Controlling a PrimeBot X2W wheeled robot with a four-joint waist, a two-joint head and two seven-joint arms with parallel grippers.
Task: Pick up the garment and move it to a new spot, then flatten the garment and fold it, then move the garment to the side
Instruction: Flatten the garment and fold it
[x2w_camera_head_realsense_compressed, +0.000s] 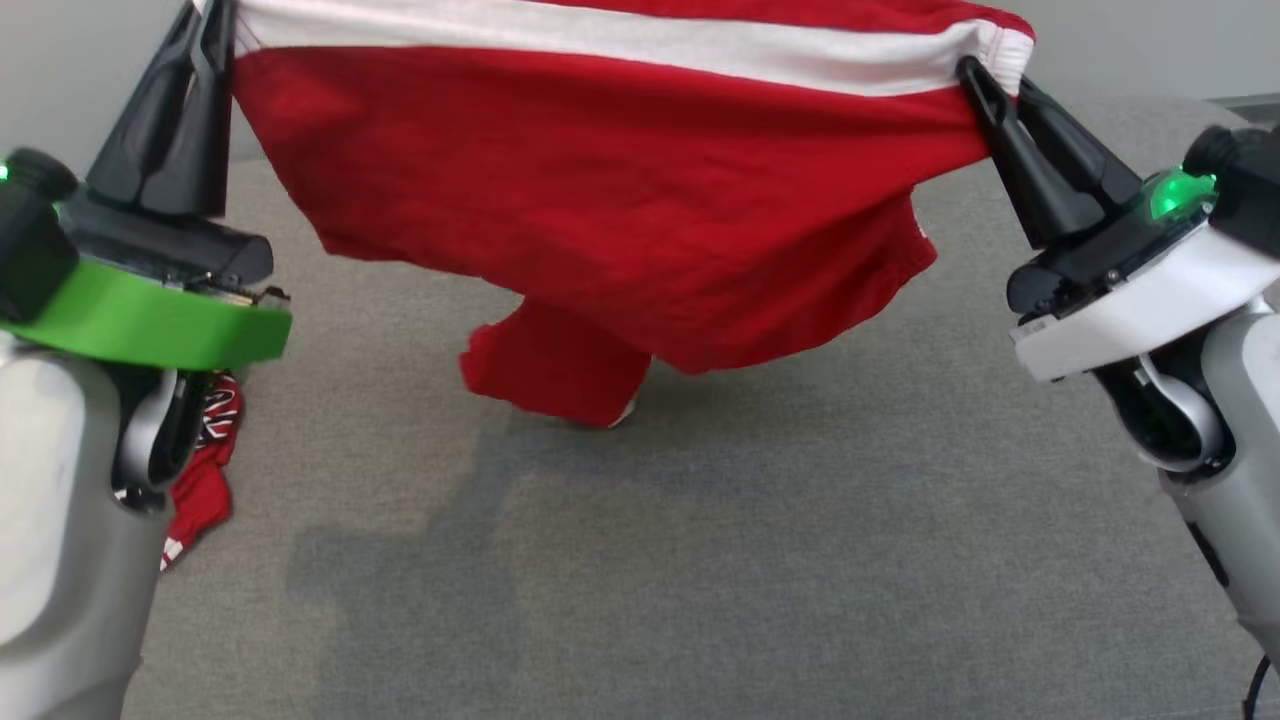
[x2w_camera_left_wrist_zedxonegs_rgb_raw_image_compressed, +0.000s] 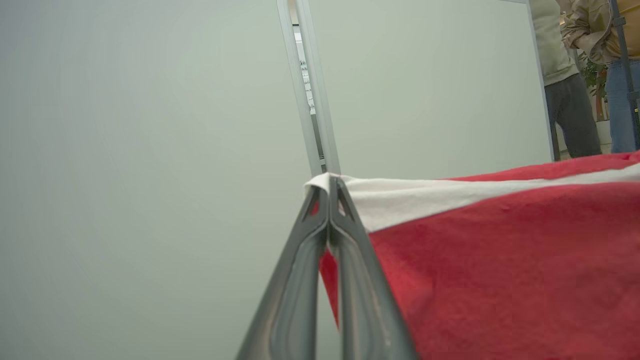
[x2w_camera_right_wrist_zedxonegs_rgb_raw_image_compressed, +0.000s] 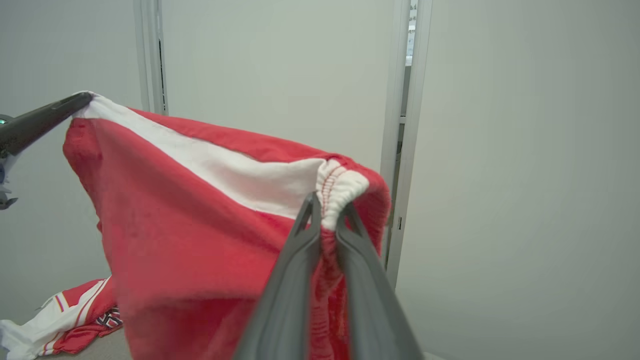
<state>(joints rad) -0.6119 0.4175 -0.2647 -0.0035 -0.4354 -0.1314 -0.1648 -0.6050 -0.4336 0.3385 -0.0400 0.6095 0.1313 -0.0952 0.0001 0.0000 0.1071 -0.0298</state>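
Observation:
The garment (x2w_camera_head_realsense_compressed: 620, 190) is red with a white stripe and hangs stretched in the air between both grippers above the grey table (x2w_camera_head_realsense_compressed: 700, 560). My left gripper (x2w_camera_head_realsense_compressed: 215, 20) is shut on its upper left corner; the left wrist view has that gripper (x2w_camera_left_wrist_zedxonegs_rgb_raw_image_compressed: 328, 182) pinching the white edge of the garment (x2w_camera_left_wrist_zedxonegs_rgb_raw_image_compressed: 500, 260). My right gripper (x2w_camera_head_realsense_compressed: 985, 75) is shut on the elastic hem at the upper right, and the right wrist view shows this gripper (x2w_camera_right_wrist_zedxonegs_rgb_raw_image_compressed: 330, 202) clamped on the bunched white hem of the garment (x2w_camera_right_wrist_zedxonegs_rgb_raw_image_compressed: 200, 220). A lower red fold of it touches the table.
Another red and white garment (x2w_camera_head_realsense_compressed: 205, 470) lies crumpled at the table's left edge, behind my left arm; it shows as a garment (x2w_camera_right_wrist_zedxonegs_rgb_raw_image_compressed: 70, 320) at the lower left of the right wrist view. Pale partition walls (x2w_camera_left_wrist_zedxonegs_rgb_raw_image_compressed: 150, 150) stand behind. Two people (x2w_camera_left_wrist_zedxonegs_rgb_raw_image_compressed: 570, 90) stand beyond the panels.

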